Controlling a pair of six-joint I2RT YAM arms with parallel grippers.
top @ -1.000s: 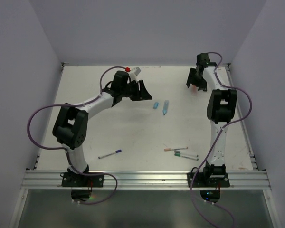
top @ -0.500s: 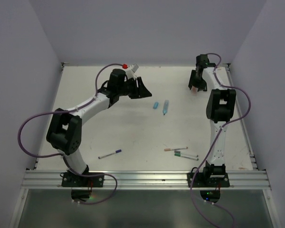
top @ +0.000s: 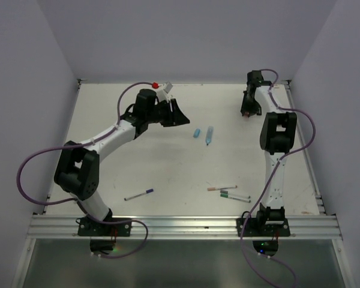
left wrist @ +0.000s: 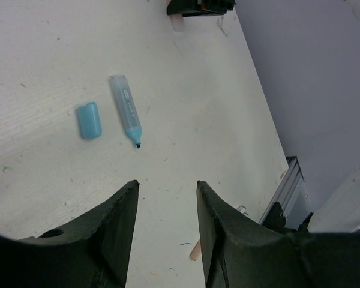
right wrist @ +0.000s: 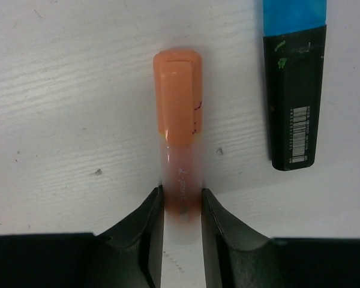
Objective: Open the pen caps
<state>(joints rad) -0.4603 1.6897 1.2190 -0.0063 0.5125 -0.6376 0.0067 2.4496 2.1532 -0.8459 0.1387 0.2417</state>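
Note:
My right gripper (right wrist: 181,195) is shut on the translucent barrel of an orange highlighter (right wrist: 180,180), which lies on the table at the far right (top: 245,115). Its chunky orange cap (right wrist: 177,96) is on and points away from the fingers. A black highlighter with a blue cap (right wrist: 293,12) lies beside it. My left gripper (left wrist: 167,186) is open and empty, above the table at the far middle (top: 180,114). A loose blue cap (left wrist: 89,120) and the uncapped blue highlighter (left wrist: 126,111) lie ahead of it, also in the top view (top: 197,132).
Thin white pens lie near the front: one with a purple cap (top: 138,194) at the left, and three close together (top: 228,191) at the right. The table's right edge rail (left wrist: 288,180) and the side walls are close by.
My right gripper has come down and its fingers have narrowed onto the orange highlighter. My left arm's elbow has swung left while its gripper rose and shifted slightly left.

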